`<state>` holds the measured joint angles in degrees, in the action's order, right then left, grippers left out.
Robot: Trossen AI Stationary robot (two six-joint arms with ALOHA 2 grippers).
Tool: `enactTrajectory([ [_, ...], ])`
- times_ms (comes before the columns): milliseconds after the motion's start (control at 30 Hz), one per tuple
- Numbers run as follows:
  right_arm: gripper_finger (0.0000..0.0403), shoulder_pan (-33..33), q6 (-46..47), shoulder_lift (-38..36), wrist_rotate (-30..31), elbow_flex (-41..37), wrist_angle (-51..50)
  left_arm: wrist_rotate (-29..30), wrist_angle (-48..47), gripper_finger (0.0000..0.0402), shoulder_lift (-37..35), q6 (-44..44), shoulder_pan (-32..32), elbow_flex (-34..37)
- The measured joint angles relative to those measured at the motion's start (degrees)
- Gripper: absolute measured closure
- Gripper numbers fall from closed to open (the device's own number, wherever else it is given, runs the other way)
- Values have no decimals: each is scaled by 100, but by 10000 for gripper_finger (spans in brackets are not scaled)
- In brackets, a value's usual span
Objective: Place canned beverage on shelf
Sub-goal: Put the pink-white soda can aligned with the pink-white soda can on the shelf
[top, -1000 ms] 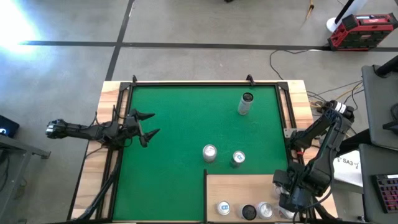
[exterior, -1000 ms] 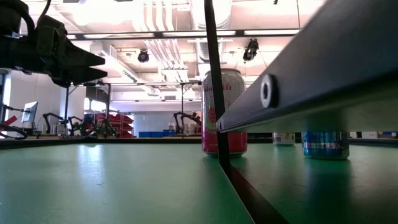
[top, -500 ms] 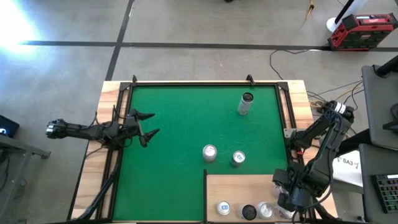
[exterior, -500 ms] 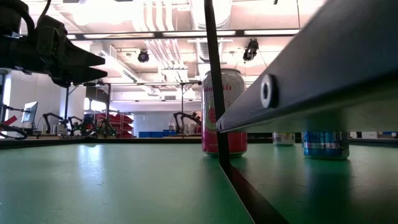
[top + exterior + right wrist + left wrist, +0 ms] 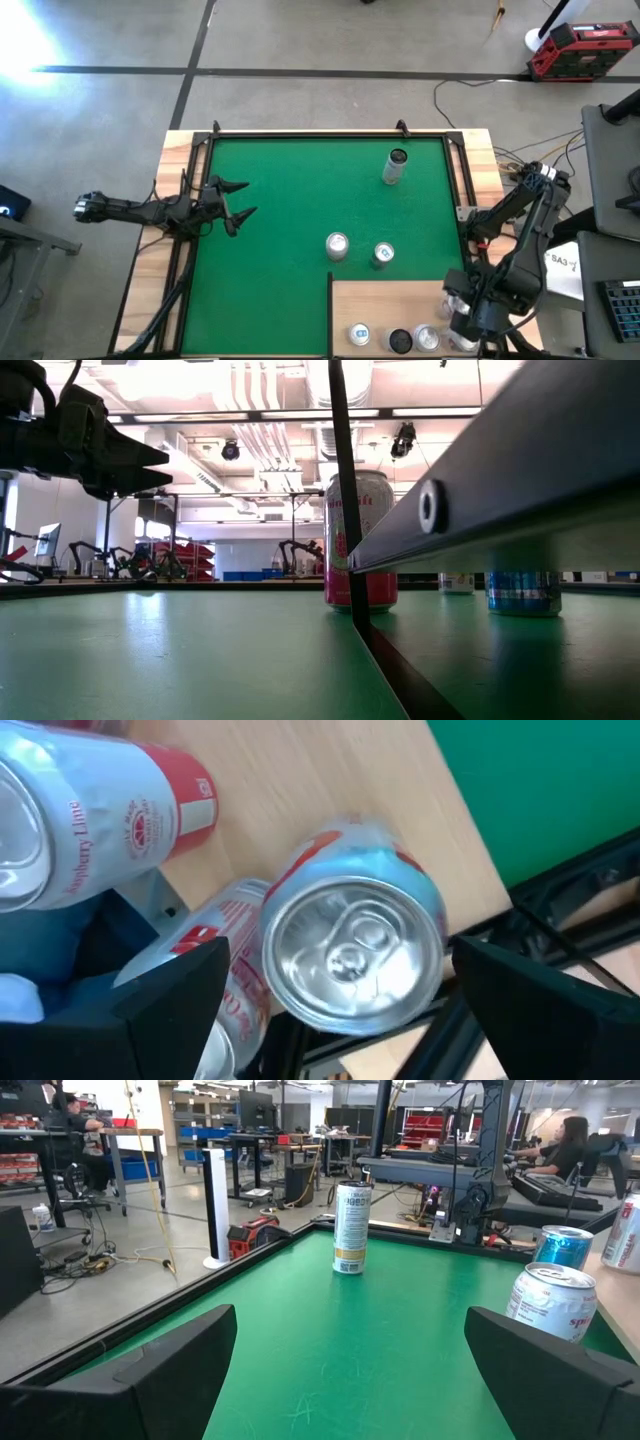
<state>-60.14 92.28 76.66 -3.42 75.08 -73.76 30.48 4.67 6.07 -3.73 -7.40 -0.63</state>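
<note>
**Right gripper spread above a shelved can**

I saw the right gripper (image 5: 458, 322) had widened since a second before, fingers spread over a can (image 5: 352, 952) on the shelf (image 5: 390, 300). Left gripper (image 5: 238, 201) stayed spread. Three cans stood on the mat (image 5: 290, 200).

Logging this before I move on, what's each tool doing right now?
Left tool: open, empty, at the mat's left edge.
Right tool: open above a can on the shelf.

Two dark jointed arms w/ black wedge-shaped jaws.
</note>
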Motion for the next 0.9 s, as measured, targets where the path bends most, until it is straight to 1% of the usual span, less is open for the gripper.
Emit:
enactTrajectory([
  [200, 28, 23, 16, 0, 79, 248, -405, 0, 0, 24, -1, 0, 0, 1],
  [567, 28, 303, 14, -2, 191, 903, -951, 0, 0, 24, 0, 0, 0, 1],
  [733, 28, 632, 12, -4, 492, 996, -1014, 0, 0, 24, 1, 0, 0, 0],
  [900, 28, 1151, -133, 24, 846, 996, -1021, 0, 0, 24, -1, 2, 0, -1],
])
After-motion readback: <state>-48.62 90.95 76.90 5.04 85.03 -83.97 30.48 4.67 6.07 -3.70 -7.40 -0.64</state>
